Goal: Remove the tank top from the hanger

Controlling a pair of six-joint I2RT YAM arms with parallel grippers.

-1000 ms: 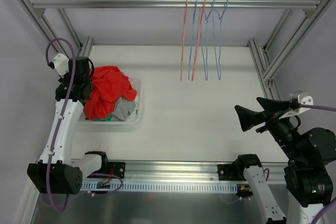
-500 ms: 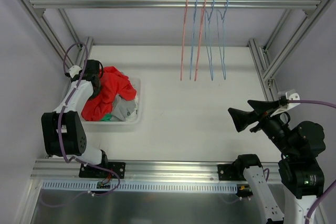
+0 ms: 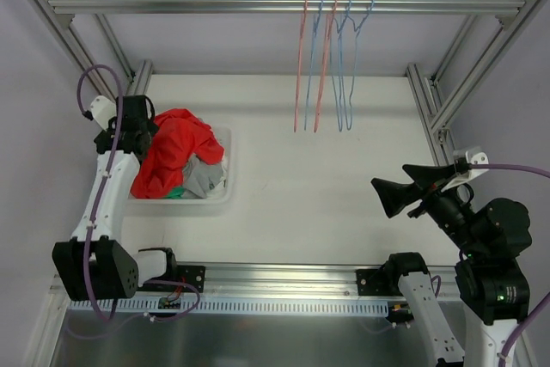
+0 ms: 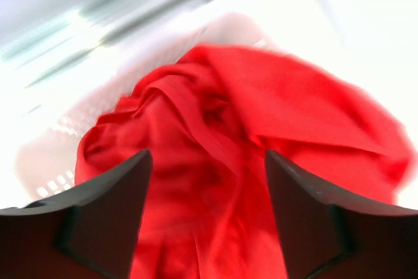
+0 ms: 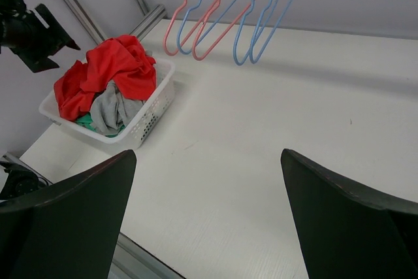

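Note:
A crumpled red garment [image 3: 176, 148] lies on top of the pile in a white basket [image 3: 225, 169] at the table's left. It also shows in the left wrist view [image 4: 261, 96] and the right wrist view [image 5: 104, 70]. No hanger is in it. My left gripper [image 3: 137, 126] is open at the basket's far left edge, its jaws apart just above the red cloth [image 4: 208, 153], holding nothing. My right gripper [image 3: 388, 178] is open and empty, raised over the table's right side [image 5: 208, 155]. Several bare pink and blue hangers [image 3: 331, 66] hang from the top rail.
A grey garment [image 3: 204, 180] and a bit of green cloth lie under the red one in the basket [image 5: 147, 122]. The hangers [image 5: 228, 17] dangle over the far middle of the table. Aluminium frame posts stand at both sides.
My left arm swung toward the basket and back a little to the left, and the red cloth shifted slightly. My right gripper moved a little left. The hangers sway.

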